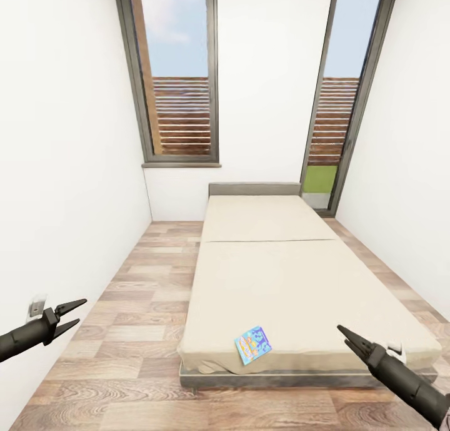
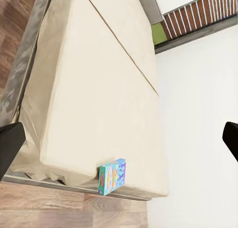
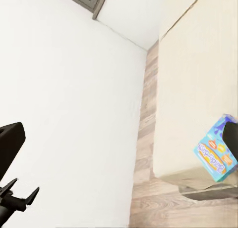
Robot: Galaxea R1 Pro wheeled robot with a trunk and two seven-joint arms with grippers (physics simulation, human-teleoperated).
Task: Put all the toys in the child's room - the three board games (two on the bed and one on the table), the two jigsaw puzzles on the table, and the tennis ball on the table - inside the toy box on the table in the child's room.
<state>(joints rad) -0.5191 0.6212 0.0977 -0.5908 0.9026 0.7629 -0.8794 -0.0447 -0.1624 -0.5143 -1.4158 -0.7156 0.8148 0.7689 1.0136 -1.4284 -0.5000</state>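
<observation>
A beige bed (image 1: pixel 281 274) stands lengthwise in the middle of a narrow room. One board game (image 1: pixel 253 344), a small blue box with a colourful print, lies flat near the bed's near end. The same board game (image 2: pixel 112 176) shows in the left wrist view and, as board game (image 3: pixel 214 156), in the right wrist view. My left gripper (image 1: pixel 81 311) hovers over the floor to the left of the bed, open and holding nothing. To the right of the game, above the bed's near right corner, my right gripper (image 1: pixel 342 329) is open and holds nothing.
White walls close in on both sides. A window (image 1: pixel 178 81) and a tall glass door (image 1: pixel 340 112) are at the far end. A strip of wooden floor (image 1: pixel 144 306) runs along the bed's left side. A wall socket (image 1: pixel 39 304) sits low on the left wall.
</observation>
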